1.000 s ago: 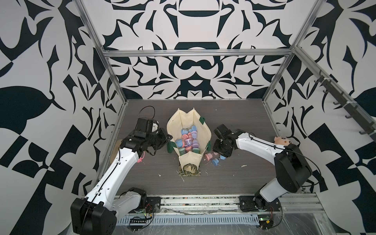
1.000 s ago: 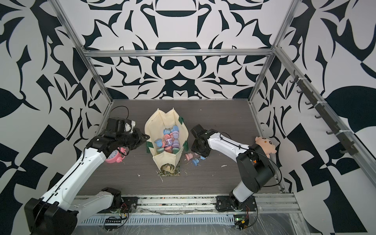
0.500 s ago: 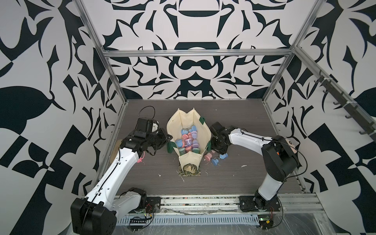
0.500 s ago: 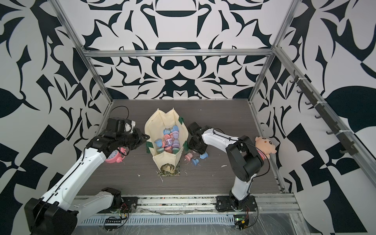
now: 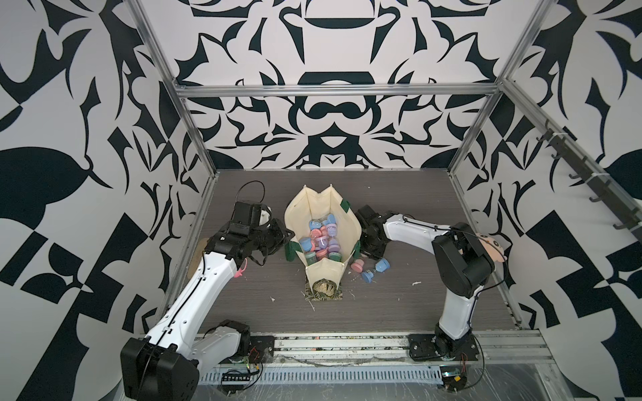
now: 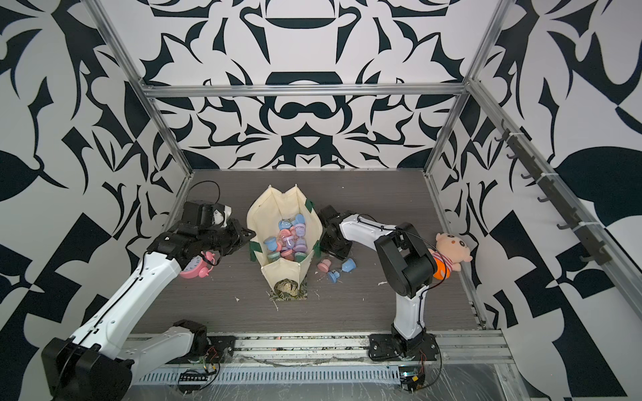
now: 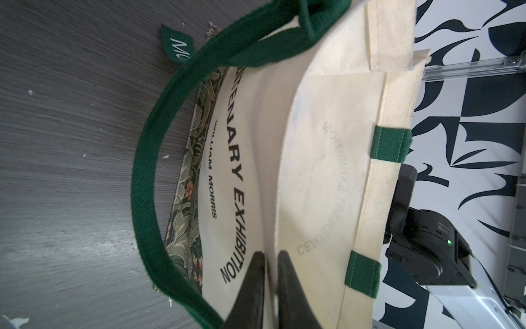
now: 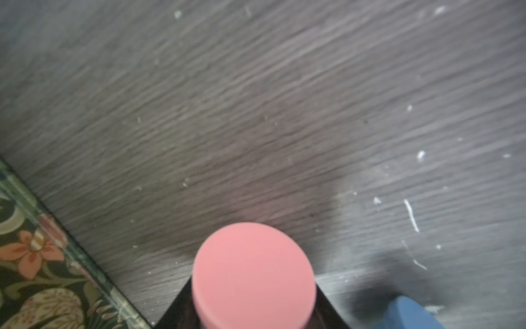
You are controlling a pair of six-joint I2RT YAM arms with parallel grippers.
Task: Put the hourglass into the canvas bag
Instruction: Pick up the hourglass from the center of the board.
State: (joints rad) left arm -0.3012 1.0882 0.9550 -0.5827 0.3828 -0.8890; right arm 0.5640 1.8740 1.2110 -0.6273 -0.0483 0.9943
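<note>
A: Well, what is clamped in the right claw [image 8: 252, 302]?
B: A pink round-capped plastic hourglass [image 8: 253, 267] is held, just outside the large cream canvas bag [image 5: 295, 222] on the dark woodgrain tabletop [image 8: 256, 114].
A: And the left claw [image 7: 269, 253]?
B: Pinched together on the bag's edge.

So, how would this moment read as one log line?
left gripper: shut on cream canvas tote bag wall | right gripper: shut on small pink-capped hourglass, outside bag

Black-and-white patterned walls [image 5: 330, 121] on aluminium framing [image 5: 333, 91] enclose a dark grey woodgrain tabletop [image 5: 399, 192].
</note>
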